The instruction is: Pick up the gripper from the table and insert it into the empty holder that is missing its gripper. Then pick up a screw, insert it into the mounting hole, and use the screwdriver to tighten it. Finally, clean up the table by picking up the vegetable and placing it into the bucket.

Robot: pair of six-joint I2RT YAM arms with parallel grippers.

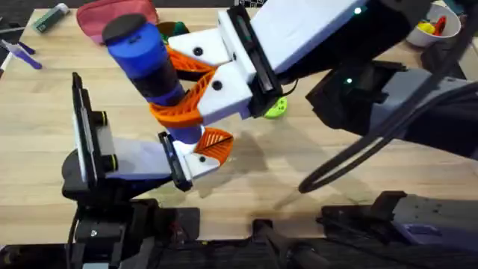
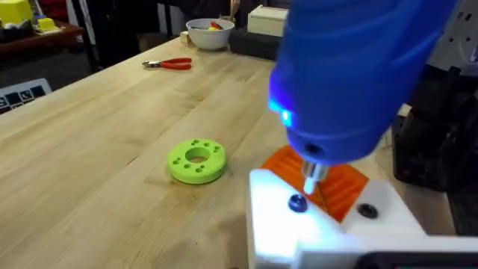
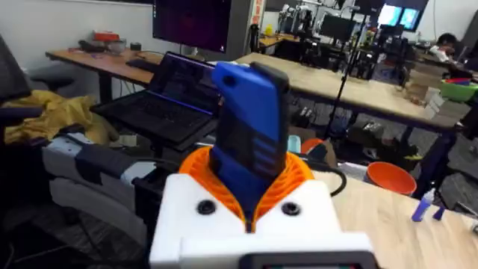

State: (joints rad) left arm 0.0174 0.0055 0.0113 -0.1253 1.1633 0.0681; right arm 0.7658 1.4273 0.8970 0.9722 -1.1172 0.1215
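Blue screwdriver point(image 1: 146, 63): stood almost upright over the middle of the table, pinched between orange pads point(image 1: 183, 108) of the right gripper point(image 1: 187, 86); thin metal tip point(image 2: 310, 175) pointed down, just above a dark screw point(image 2: 297, 203).
Right gripper fingers: pressed on both sides of the screwdriver body, seen from the right wrist too point(image 3: 250, 161).
Left gripper point(image 1: 202, 153): reached in low from the left, white with an orange wedge point(image 1: 216, 142) at its end.
Left gripper fingers: pressed together.
Screw: sat in a hole on the white block point(image 2: 299, 224), next to the orange piece point(image 2: 336, 187).
Wooden table point(image 1: 45, 112): light planks.
Green ring point(image 2: 197, 161): flat on the table, near the white block, apart from it.
Red pliers point(image 2: 170, 64): far side of the table.
White bowl point(image 2: 210, 33): past the pliers, small toys inside.
Orange bucket point(image 3: 390, 179): at the table's far edge in the right wrist view.
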